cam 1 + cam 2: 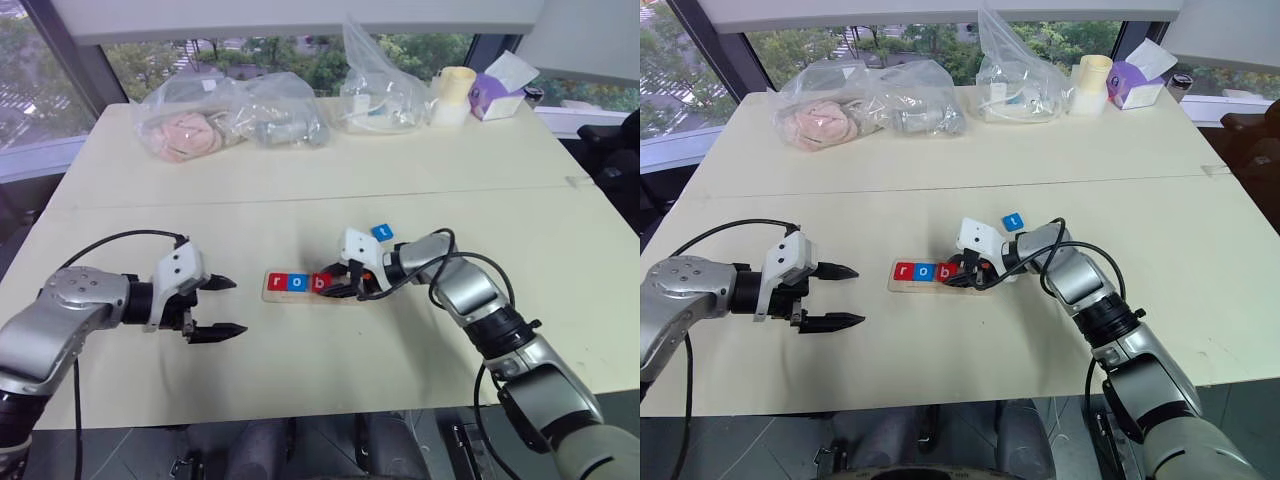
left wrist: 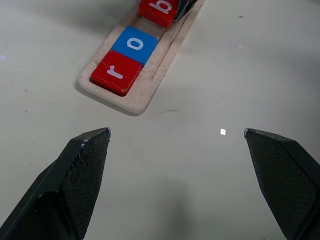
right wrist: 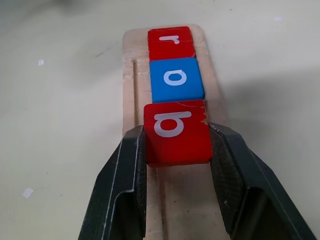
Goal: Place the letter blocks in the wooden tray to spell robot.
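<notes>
Three letter blocks in wooden tray [image 1: 300, 297]: red r [image 3: 169, 41] at the end farthest from right gripper [image 3: 176, 137], blue o [image 3: 177, 79] next, red b [image 3: 176, 131] third. Right gripper clamped on red b, one black finger against each side edge, block over the tray slot and just short of blue o. Blue t block [image 1: 382, 232] loose on table [image 1: 300, 190], just behind the right gripper's wrist. Left gripper [image 1: 220, 306] fingers wide apart, nothing between them, hovering near the tray's r end, not touching it. Plastic bags [image 1: 230, 120] and tissue box [image 1: 497, 95] well beyond both grippers, at far table edge.
</notes>
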Motion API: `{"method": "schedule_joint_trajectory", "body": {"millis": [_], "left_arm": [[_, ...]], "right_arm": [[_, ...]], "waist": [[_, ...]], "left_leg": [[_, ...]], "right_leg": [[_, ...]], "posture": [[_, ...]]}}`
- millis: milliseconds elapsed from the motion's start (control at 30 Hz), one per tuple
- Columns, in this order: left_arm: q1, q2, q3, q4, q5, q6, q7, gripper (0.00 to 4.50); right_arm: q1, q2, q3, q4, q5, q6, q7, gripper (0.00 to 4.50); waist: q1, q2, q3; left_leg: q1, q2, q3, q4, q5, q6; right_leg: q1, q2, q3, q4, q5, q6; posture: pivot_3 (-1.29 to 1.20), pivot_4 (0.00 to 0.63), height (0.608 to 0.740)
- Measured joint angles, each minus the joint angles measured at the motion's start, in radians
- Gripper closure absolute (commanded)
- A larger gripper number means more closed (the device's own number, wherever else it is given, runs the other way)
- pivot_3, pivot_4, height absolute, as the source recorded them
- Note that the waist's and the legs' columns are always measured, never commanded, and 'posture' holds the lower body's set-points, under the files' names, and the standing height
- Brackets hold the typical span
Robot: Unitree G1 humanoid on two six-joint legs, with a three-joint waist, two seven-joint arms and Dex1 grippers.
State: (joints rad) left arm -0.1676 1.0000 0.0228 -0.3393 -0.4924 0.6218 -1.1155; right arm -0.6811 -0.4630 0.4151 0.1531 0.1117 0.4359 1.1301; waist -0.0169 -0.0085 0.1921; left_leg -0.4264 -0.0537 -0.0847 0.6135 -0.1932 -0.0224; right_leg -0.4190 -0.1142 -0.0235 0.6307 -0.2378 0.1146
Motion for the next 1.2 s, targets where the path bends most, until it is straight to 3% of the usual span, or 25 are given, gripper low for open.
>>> {"method": "schedule_joint_trajectory", "body": {"millis": [267,433,500,867,1033,1200], "left_arm": [[-0.006,-0.018,0.000,-0.005,0.001,0.001,0.019,0.00],[-0.014,-0.021,0.000,-0.005,0.002,0.001,0.026,0.00],[-0.016,-0.021,0.000,-0.005,0.002,0.001,0.027,0.00],[-0.033,-0.033,-0.002,-0.005,0.003,0.001,0.039,0.00],[-0.068,-0.100,0.017,-0.005,-0.038,0.031,0.083,0.00],[-0.124,-0.161,0.071,-0.044,-0.126,0.092,0.139,0.00]], "right_arm": [[-0.027,0.041,0.002,0.072,-0.012,-0.022,0.003,3.34],[-0.034,0.057,0.003,0.107,-0.031,-0.056,-0.003,0.72],[-0.035,0.065,0.003,0.109,-0.034,-0.061,-0.009,0.07],[-0.033,0.055,-0.061,0.031,-0.015,-0.022,-0.037,0.07],[0.016,0.047,-0.212,-0.052,0.033,0.064,-0.163,0.07],[0.113,0.008,-0.378,-0.243,0.060,0.277,-0.345,0.07]], "waist": [[0.000,0.000,0.000],[0.000,0.000,0.000],[0.000,0.000,0.000],[0.000,0.000,0.000],[0.008,0.000,0.000],[0.006,0.000,-0.001]], "left_leg": [[0.000,0.000,0.000,0.000,0.000,-0.001],[0.000,0.000,0.000,0.000,0.001,-0.001],[0.000,0.000,0.000,0.000,0.001,-0.001],[0.000,0.000,0.000,0.000,0.001,-0.001],[0.000,-0.001,0.000,0.001,0.001,-0.001],[0.000,-0.001,-0.001,0.000,0.001,-0.001]], "right_leg": [[0.000,0.000,0.000,0.000,0.000,0.000],[0.000,0.000,0.000,0.000,0.001,0.000],[0.000,0.000,0.000,0.000,0.001,0.000],[0.000,0.001,0.000,0.001,0.001,0.000],[0.001,0.000,0.000,0.001,0.001,0.000],[0.001,0.000,0.001,0.001,0.001,0.001]], "posture": [[0.00,0.150,0.740],[0.00,0.150,0.740],[0.00,0.150,0.740],[0.00,0.150,0.740],[0.00,0.150,0.740],[0.00,0.150,0.740]]}}
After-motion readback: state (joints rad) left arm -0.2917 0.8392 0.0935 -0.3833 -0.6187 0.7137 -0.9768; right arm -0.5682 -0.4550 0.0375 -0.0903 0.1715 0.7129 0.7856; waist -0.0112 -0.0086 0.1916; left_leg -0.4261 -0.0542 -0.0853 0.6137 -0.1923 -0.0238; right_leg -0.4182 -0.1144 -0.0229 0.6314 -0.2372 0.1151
